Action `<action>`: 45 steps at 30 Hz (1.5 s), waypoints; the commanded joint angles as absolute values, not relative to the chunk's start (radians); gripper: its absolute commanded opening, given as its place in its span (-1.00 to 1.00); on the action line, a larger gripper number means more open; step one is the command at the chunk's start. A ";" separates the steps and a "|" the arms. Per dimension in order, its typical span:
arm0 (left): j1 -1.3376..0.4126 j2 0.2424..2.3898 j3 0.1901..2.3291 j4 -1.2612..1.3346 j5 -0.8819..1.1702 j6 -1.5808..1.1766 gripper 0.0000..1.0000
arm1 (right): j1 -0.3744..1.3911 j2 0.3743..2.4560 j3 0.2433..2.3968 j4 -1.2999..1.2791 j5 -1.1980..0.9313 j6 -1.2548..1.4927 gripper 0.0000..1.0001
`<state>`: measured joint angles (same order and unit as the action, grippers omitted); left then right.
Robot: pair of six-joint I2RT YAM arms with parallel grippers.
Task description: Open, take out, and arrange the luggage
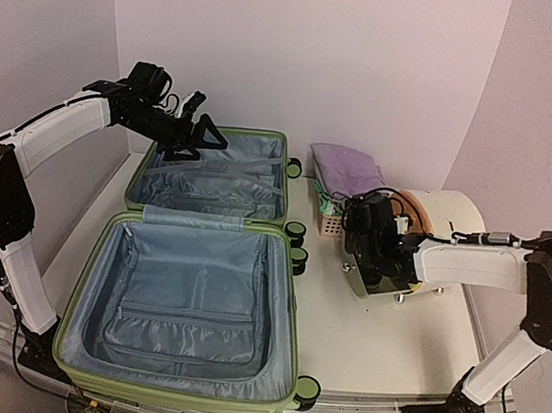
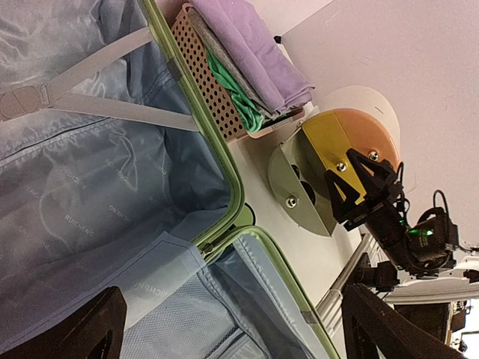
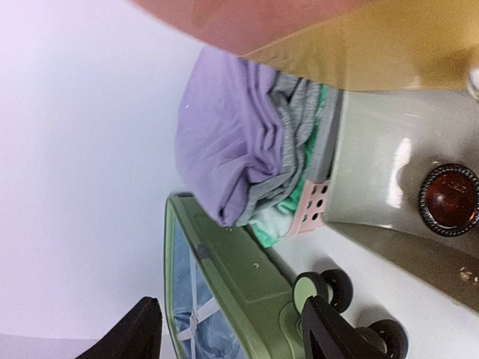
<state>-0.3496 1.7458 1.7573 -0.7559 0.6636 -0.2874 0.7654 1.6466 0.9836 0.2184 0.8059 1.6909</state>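
The light-green luggage (image 1: 285, 339) lies open flat, both grey-blue lined halves facing up and empty. The far half has crossed straps (image 1: 224, 175). My left gripper (image 1: 195, 141) hovers open over the far half's left rim, holding nothing. Its wrist view (image 2: 232, 329) looks down at the luggage hinge (image 2: 217, 235) and lining. My right gripper (image 1: 359, 227) is open and empty to the right of the luggage, by the pink basket (image 1: 332, 224). Its wrist view (image 3: 232, 336) shows the luggage shell (image 3: 239, 277) and wheels (image 3: 325, 288).
The pink slotted basket (image 2: 206, 75) holds folded purple, grey and green clothes (image 1: 346, 170), right of the far half. A cream rounded box with small metal knobs (image 1: 388, 281) sits behind my right gripper. Walls close in on three sides.
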 commanded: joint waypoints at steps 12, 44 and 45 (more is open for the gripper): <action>-0.345 1.759 1.789 -0.722 0.696 -0.276 0.99 | 0.792 1.692 1.335 -0.058 0.348 0.679 0.25; -0.345 1.750 1.741 -0.701 0.704 -0.268 0.99 | 0.929 1.919 1.389 -0.740 0.805 -0.652 -0.04; -0.345 1.749 1.739 -0.700 0.706 -0.271 0.99 | 0.910 1.925 1.390 -0.738 0.791 -0.655 -0.03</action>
